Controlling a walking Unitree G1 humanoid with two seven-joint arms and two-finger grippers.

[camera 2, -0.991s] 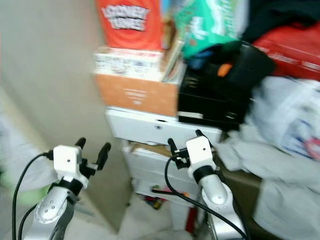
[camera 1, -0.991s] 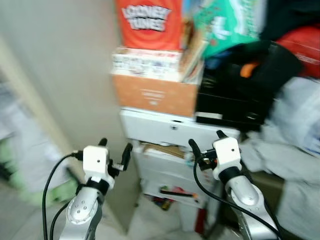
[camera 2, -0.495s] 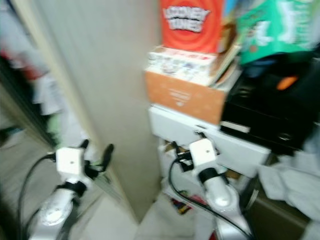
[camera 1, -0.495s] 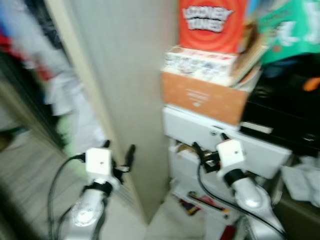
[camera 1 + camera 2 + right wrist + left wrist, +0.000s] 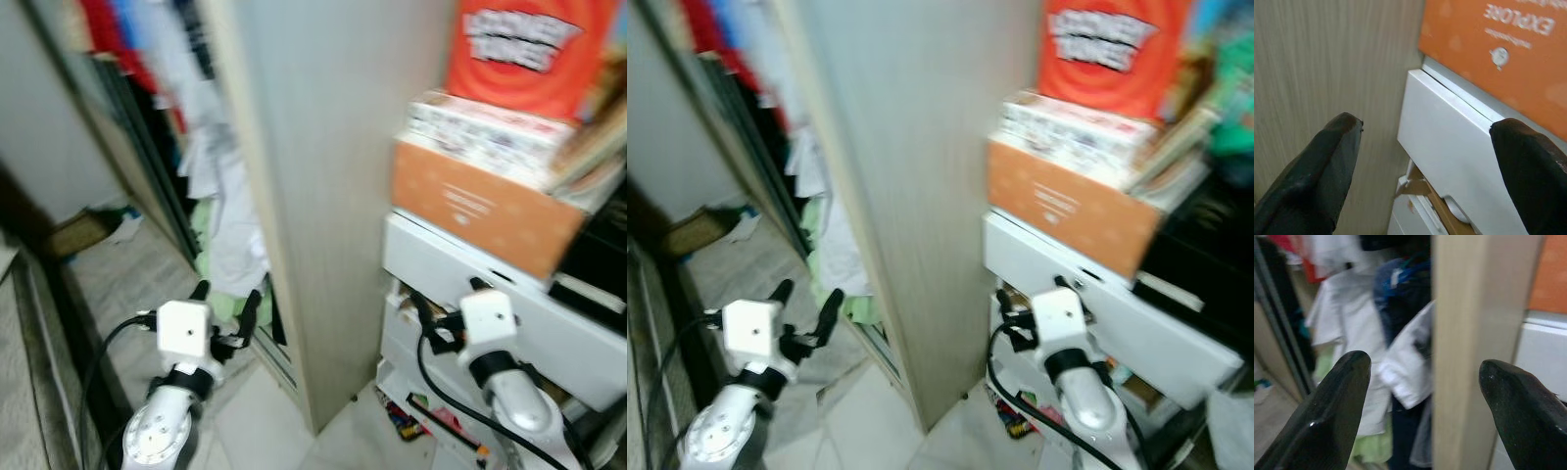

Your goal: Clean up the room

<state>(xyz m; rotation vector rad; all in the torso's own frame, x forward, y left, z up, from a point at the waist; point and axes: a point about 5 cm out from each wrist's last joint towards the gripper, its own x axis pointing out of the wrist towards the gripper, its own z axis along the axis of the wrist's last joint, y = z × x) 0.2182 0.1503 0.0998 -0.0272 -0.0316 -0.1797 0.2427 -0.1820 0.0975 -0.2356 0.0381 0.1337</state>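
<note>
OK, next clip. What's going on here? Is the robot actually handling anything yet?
Not yet. Both grippers are open and hold nothing: the left gripper is raised towards an open wardrobe with hanging clothes, the right gripper in front of a white drawer unit that carries an orange box. A tall wooden panel stands between the two. The head views are blurred.

A tall wooden panel (image 5: pixel 323 176) rose straight ahead between the two claws. Left of it, hanging clothes (image 5: pixel 220 186) crowded the open closet, with bare floor (image 5: pixel 118 284) in front. Right of it, white drawers (image 5: pixel 509 323) under an orange box (image 5: pixel 480 201) blocked the way, with small clutter (image 5: pixel 416 421) on the floor below.
</note>
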